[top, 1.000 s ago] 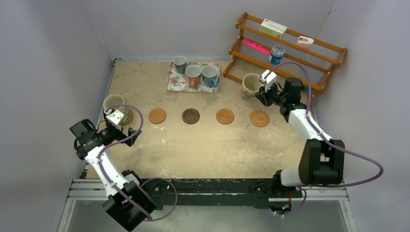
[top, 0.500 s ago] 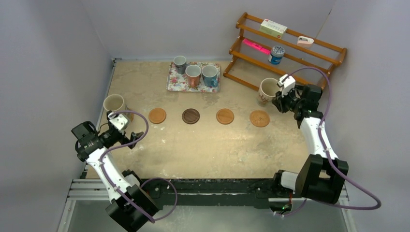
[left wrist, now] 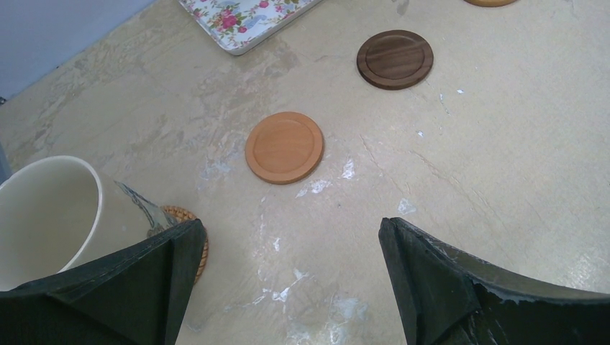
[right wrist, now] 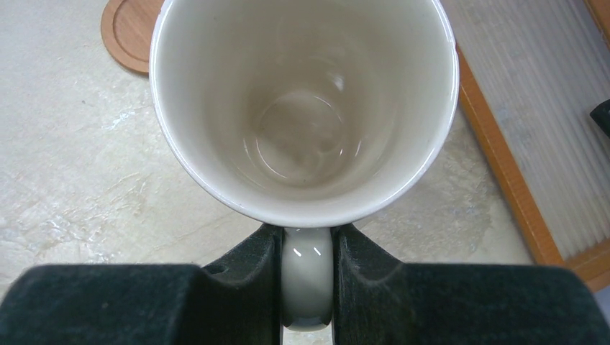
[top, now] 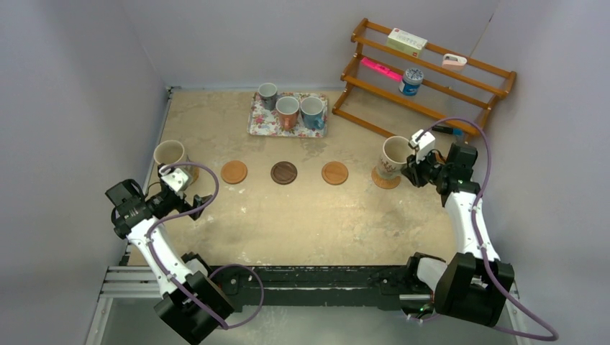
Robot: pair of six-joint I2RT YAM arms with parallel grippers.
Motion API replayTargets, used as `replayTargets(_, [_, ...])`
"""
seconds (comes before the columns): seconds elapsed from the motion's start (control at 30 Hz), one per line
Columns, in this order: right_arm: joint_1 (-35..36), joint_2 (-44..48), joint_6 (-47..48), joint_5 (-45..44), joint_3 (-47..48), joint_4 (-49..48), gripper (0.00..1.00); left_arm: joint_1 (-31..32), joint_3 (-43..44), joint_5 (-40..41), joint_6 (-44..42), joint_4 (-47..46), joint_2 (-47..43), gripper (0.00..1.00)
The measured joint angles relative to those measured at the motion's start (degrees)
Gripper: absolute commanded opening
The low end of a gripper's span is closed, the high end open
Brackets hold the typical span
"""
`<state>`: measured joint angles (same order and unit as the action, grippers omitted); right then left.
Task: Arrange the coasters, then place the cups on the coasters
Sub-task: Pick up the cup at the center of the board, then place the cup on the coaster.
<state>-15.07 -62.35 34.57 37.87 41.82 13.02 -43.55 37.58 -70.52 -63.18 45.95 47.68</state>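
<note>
- Table point(top: 309, 223) is boxed in by grey walls on the left, back and right; the arm bases sit at the near edge.
- A broad stretch of bare tabletop lies between the coaster row and the near edge.
- Left gripper point(left wrist: 288, 233) is spread wide with nothing in it, high over the table near the left edge. One of its fingers point(left wrist: 144, 280) is just beside the left cream mug point(top: 170, 153).
- Left cream mug stands upright on a woven coaster point(left wrist: 181, 213), close to the left wall; it looks empty inside.
- Right gripper point(right wrist: 307, 248) is pinched tight on the handle of the right cream mug point(right wrist: 306, 108), one finger on each side of the handle.
- Right cream mug is upright and empty, over the rightmost coaster point(top: 385, 180); cannot tell whether its base touches.
- It sits near the front foot of the wooden rack point(top: 496, 72), with little room on that side.
- Three coasters lie bare in the row: a tan coaster point(top: 234, 172), a dark brown coaster point(top: 283, 172) and a second tan coaster point(top: 334, 172), evenly apart.
- Floral tray point(top: 257, 126) at the back holds a grey-blue mug point(top: 267, 92), a reddish-orange mug point(top: 287, 109) and a light blue mug point(top: 312, 109), packed together and upright.
- The rack holds a blue-and-white tin point(top: 411, 80) and a box point(top: 406, 42).
</note>
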Motion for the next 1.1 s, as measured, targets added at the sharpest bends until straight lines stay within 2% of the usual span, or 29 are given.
replayTargets(1.1, [-0.1,-2.1,-1.0,-0.9,-2.1,-1.4,0.0,0.0,0.0,-0.8,-4.2,3.5,2.9,1.0])
